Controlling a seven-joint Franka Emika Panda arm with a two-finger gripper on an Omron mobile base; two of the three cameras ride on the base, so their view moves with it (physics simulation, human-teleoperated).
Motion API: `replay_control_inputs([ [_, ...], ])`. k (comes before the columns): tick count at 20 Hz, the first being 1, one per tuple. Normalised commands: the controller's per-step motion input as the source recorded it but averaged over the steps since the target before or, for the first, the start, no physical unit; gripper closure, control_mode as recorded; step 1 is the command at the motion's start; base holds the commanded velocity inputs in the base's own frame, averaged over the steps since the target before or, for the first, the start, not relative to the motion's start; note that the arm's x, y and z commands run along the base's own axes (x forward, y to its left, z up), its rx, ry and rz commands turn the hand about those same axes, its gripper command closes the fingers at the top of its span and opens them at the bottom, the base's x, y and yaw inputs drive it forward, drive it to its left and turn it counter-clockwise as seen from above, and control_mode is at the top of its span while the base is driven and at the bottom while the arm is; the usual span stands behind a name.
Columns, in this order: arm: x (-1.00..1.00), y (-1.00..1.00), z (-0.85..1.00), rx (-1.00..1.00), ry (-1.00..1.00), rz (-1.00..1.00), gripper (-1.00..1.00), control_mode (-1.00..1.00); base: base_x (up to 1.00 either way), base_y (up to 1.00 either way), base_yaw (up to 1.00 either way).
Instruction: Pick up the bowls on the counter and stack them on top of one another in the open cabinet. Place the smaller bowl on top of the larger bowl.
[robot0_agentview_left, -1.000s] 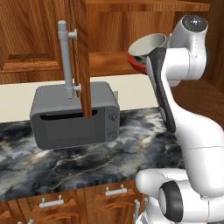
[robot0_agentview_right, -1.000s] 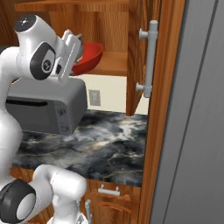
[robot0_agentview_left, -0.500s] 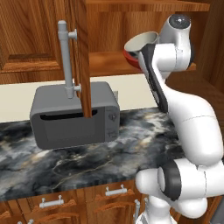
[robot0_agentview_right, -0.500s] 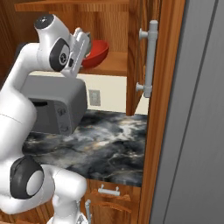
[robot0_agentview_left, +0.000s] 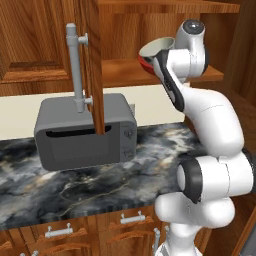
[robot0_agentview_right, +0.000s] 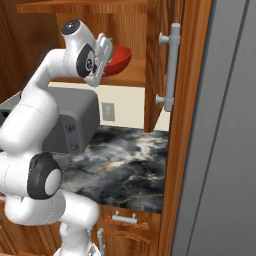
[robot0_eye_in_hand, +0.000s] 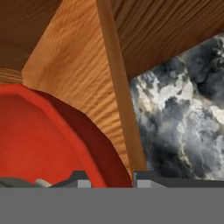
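The smaller bowl (robot0_agentview_left: 156, 48), pale cream-grey, hangs tilted at the open cabinet, with my gripper (robot0_eye_in_hand: 109, 178) shut on the red bowl's rim. Directly beneath and behind it the larger bowl (robot0_agentview_left: 145, 63), glossy red, is held tilted in my gripper. From the right side my gripper (robot0_agentview_right: 103, 56) is seen holding the red bowl (robot0_agentview_right: 118, 57) up at the cabinet (robot0_agentview_right: 132, 75). Looking along the hand, the red bowl's rim is held between the fingertips, and the dark marble counter (robot0_eye_in_hand: 183, 109) is further down.
The cabinet door stands open with its long grey bar handle (robot0_agentview_left: 75, 70) (robot0_agentview_right: 170, 65). A grey microwave (robot0_agentview_left: 85, 132) (robot0_agentview_right: 75, 120) sits on the counter (robot0_agentview_left: 150, 165) under the shelf. Drawers with silver handles (robot0_agentview_left: 132, 219) run below. A tall grey panel (robot0_agentview_right: 225, 150) stands at the right.
The arm has stretched up and in toward the cabinet, carrying the pale bowl inside the red bowl. The red bowl moves with the gripper.
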Motion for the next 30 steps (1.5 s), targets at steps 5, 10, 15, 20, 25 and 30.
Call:
replay_control_inputs([
  [5,0.45,-0.05,-0.17,0.02,0.0,0.0,1.0,-1.0,0.0,0.0,0.0],
  [10,0.15,0.0,-0.08,0.0,0.0,0.0,-1.0,-1.0,0.0,0.0,0.0],
  [15,-0.18,0.0,0.0,0.01,-0.06,0.0,-1.0,-1.0,0.0,0.0,0.0],
  [20,-0.64,0.0,0.0,0.01,-0.16,0.0,-1.0,-1.0,0.0,0.0,0.0],
  [25,-1.0,0.02,-0.07,0.05,-0.1,-0.01,-1.0,-1.0,0.0,0.0,0.0],
  [30,-1.0,0.17,-0.35,0.06,-0.01,-0.02,-1.0,-1.0,0.0,0.0,0.0],
])
